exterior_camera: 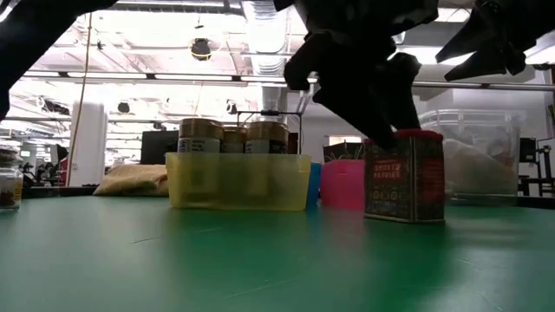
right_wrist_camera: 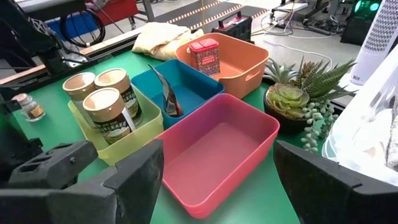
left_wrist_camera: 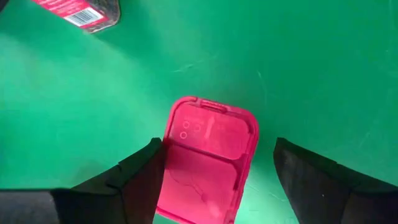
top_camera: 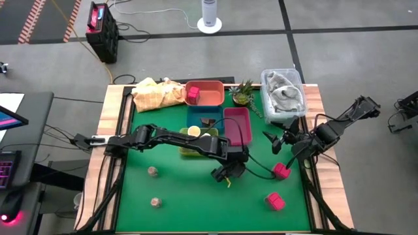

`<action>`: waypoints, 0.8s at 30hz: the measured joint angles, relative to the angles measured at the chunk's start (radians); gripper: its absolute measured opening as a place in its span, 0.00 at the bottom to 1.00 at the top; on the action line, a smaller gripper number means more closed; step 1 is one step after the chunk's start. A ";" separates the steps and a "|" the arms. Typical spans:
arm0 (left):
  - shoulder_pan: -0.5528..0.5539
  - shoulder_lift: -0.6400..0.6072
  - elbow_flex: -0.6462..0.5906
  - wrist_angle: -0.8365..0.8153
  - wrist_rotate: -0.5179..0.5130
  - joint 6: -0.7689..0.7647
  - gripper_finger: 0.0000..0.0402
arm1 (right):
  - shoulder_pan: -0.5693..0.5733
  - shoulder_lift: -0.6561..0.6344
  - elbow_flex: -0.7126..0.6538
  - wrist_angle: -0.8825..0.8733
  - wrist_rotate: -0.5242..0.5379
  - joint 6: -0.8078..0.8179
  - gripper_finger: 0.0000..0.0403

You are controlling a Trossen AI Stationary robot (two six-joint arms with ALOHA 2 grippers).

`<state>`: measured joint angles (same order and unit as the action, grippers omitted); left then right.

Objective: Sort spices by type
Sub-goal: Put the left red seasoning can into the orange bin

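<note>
Landmark: the pink tray (top_camera: 238, 125), which stands in the cluster of trays at the middle of the green mat (top_camera: 176, 189).
Left gripper: the left gripper (top_camera: 228, 176) hangs over the mat just in front of the pink tray. In the left wrist view its fingers (left_wrist_camera: 140, 177) are spread wide, one on each side of a pink packet (left_wrist_camera: 208, 158) that lies below them; I cannot tell if they touch it.
Right gripper: the right gripper (top_camera: 279, 141) waits just to the right of the pink tray, fingers (right_wrist_camera: 93, 186) apart and holding nothing.
Pink packets: one (top_camera: 281, 171) stands on the mat in front of the pink tray and to its right; one (top_camera: 275, 201) lies farther in front; one (top_camera: 193, 95) stands in the orange tray (top_camera: 212, 94) behind and left of the pink tray.
Cream-topped jars: three jars (right_wrist_camera: 104, 99) stand in the yellow tray (top_camera: 186, 151), left of the pink tray.
Dark piece: it (right_wrist_camera: 171, 99) leans in the blue tray (top_camera: 196, 117), which touches the left side of the pink tray.
Small brownish jars: two (top_camera: 152, 172) (top_camera: 156, 202) stand on the mat, well apart from the pink tray, to its front left.
Pink tray content: nothing lies in it.
</note>
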<state>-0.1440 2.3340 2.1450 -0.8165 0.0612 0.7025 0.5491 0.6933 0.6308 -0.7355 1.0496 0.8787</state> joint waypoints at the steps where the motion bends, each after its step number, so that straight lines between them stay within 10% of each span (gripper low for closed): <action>1: 0.000 0.001 0.010 -0.003 0.000 0.000 0.71 | 0.000 0.000 0.000 0.003 0.000 0.000 0.81; 24: 0.057 0.011 0.017 -0.077 0.126 -0.048 0.71 | -0.002 0.000 0.000 0.043 0.000 -0.045 0.81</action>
<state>-0.0871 2.3447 2.1616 -0.8934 0.1876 0.6545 0.5476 0.6937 0.6308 -0.6920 1.0496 0.8341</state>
